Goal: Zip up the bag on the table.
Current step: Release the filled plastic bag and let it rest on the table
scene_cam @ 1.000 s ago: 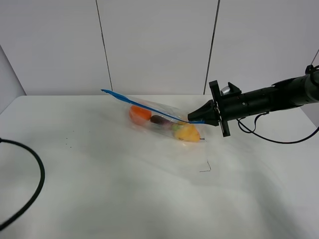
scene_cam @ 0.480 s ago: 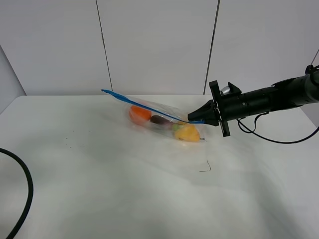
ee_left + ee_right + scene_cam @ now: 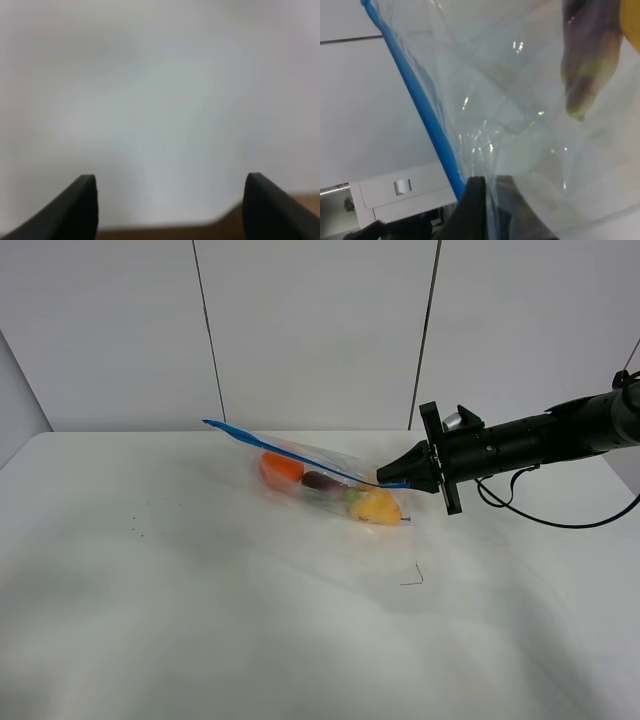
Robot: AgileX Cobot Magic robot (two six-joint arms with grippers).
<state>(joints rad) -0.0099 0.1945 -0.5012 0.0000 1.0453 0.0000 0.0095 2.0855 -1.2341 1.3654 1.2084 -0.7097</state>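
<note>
Your right hand (image 3: pixel 383 478) is pinching the bag (image 3: pixel 325 475) by its blue zipper strip (image 3: pixel 285 451); pulling risks dragging it along the counter (image 3: pixel 200 620), unanchored.

No legible text, labels, brands or numbers in any view; bag (image 3: pixel 330 482), table (image 3: pixel 200 620) unmarked.

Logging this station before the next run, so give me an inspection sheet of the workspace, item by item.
Surface: white table, a few tiny dark specks.
Job's things: clear bag with blue zipper strip raised; orange, purple and yellow produce inside.
Clutter: a small, thin, bent dark piece near the bag.
Grippers: right gripper shut on the bag's zipper end; left gripper open, holding nothing.
Cables: black cable hanging off the right arm.
Surroundings: pale panelled wall.
</note>
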